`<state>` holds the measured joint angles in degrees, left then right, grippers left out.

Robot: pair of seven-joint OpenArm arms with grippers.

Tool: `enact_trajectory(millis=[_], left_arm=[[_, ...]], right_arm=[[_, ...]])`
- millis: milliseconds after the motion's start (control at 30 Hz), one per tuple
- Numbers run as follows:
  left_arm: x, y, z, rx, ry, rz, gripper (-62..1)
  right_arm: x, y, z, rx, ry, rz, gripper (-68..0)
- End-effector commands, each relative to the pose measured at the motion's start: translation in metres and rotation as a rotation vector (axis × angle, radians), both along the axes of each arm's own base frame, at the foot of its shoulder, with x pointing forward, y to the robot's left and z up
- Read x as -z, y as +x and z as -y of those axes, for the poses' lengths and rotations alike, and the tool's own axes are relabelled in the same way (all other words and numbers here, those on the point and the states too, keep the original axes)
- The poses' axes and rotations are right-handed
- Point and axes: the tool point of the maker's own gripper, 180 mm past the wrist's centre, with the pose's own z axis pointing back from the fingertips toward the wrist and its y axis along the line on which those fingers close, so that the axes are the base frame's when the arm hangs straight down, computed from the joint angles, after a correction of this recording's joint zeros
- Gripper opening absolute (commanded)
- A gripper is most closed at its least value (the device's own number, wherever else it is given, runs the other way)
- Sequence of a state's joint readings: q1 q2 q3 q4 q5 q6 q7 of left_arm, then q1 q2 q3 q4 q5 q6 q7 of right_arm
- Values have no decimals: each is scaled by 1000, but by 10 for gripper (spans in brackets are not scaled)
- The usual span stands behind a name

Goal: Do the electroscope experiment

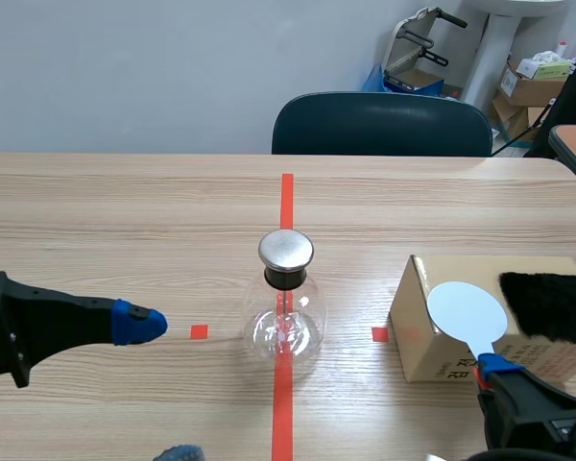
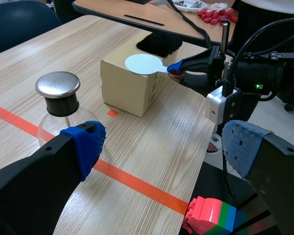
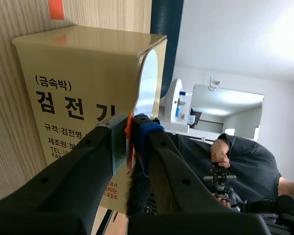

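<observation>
Scene: the glass flask (image 1: pixel 284 307) stood mid-table, likely fragile; the left gripper (image 1: pixel 158 389) gaped wide near it.
Left wrist: the disc (image 2: pixel 143 63), probably light, was by the box (image 2: pixel 127 90).
Right wrist: the right gripper (image 3: pixel 132 128) pinched the disc's thin handle (image 3: pixel 129 147), the sensible hold.

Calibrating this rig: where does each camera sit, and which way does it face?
Scene view: between the arms, facing across the table toward the chair; left arm and right arm enter low.
Left wrist view: left arm, past the open left gripper toward electroscope flask and cardboard box.
Right wrist view: right arm, past the right gripper, shut on the white paddle, toward the box.
Shared: box and paddle, all three.
</observation>
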<state>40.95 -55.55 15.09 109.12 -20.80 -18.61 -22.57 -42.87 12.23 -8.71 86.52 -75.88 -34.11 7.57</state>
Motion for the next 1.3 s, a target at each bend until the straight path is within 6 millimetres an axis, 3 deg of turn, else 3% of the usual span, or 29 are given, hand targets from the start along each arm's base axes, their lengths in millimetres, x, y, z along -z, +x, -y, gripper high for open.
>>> enact_trajectory(millis=[0, 1267], left_arm=[[-6, -1, 4, -1, -30, 1, -95], [-6, 4, 1, -26, -23, 15, -99]], right_arm=[[-7, 3, 4, 1, -10, 26, -662], [-7, 3, 3, 0, -10, 26, -662]])
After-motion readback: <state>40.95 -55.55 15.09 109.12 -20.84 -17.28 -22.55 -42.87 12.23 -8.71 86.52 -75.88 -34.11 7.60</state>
